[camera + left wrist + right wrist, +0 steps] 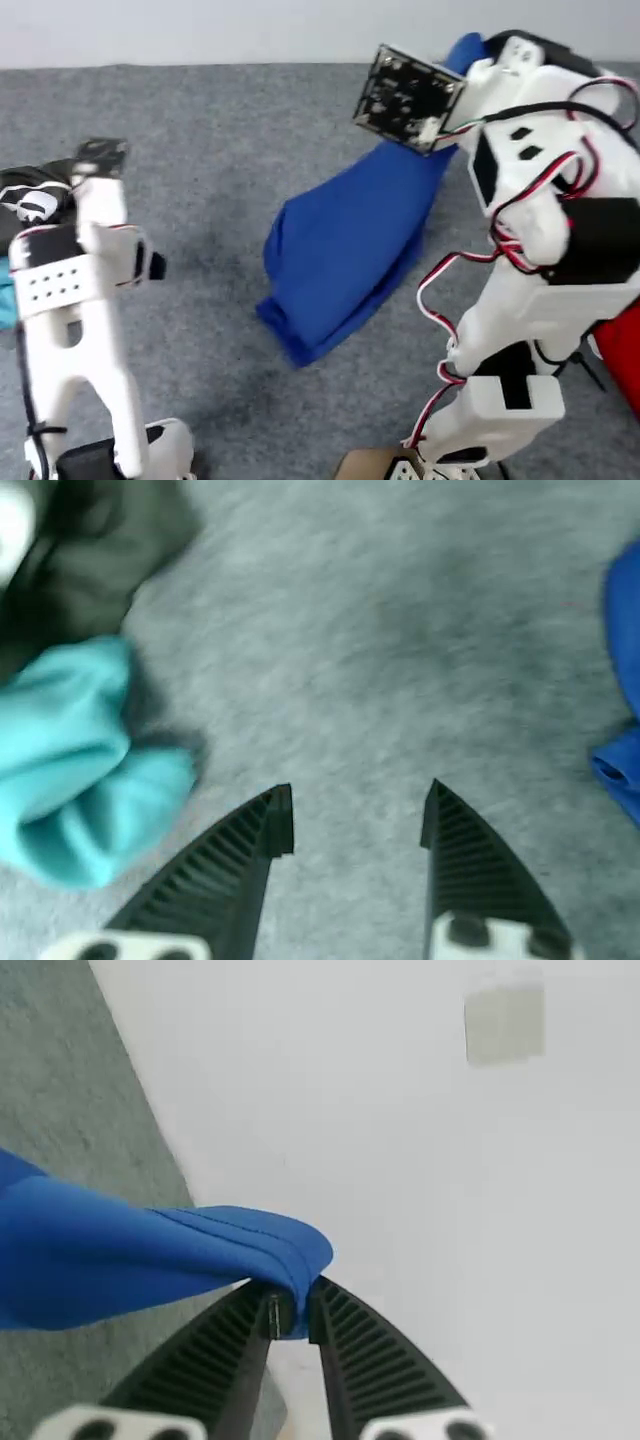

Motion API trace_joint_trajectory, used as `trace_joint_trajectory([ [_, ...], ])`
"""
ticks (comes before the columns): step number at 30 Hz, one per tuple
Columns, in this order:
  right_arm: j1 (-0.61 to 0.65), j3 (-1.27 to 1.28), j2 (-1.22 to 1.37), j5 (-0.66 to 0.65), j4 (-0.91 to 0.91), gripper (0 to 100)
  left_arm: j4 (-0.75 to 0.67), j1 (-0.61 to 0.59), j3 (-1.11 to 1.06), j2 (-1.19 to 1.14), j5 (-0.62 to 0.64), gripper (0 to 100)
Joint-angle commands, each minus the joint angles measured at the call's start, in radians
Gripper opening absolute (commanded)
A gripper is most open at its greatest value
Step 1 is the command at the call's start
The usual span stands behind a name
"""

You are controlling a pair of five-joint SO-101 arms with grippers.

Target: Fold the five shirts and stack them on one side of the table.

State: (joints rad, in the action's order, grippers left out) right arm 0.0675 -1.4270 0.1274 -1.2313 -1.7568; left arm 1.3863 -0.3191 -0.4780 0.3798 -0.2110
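A blue shirt [345,245] hangs from the raised right arm and drapes down onto the grey table in the middle. My right gripper [292,1312] is shut on an edge of the blue shirt [120,1250], lifted above the table near the far wall. My left gripper [355,815] is open just above bare grey table at the left. A teal shirt [80,770] lies crumpled close to one of its fingers, and a black shirt [90,550] lies beyond that. The black shirt [35,195] with white print shows at the table's left edge.
A red cloth [622,350] peeks out behind the right arm at the right edge. A brown piece [370,465] lies by the right arm's base. The grey table [220,140] runs back to a white wall.
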Motion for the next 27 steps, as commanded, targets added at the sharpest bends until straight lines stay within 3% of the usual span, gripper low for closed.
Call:
trace_joint_trajectory([
  [1, -0.051, -0.034, -0.039, -0.009, -0.041, 0.9, -0.025, 0.129, 0.056, 0.005, -0.002, 21],
  [6, -0.062, -0.034, -0.035, -0.009, -0.041, 0.9, -0.143, 0.292, 0.054, -0.009, 0.035, 22],
  [13, -0.050, 0.097, -0.074, 0.037, -0.041, 0.9, -0.160, 0.454, 0.081, -0.235, 0.041, 25],
  [27, 0.004, 0.671, -0.414, 0.109, -0.039, 0.9, -0.152, 0.493, 0.657, -0.700, 0.138, 25],
])
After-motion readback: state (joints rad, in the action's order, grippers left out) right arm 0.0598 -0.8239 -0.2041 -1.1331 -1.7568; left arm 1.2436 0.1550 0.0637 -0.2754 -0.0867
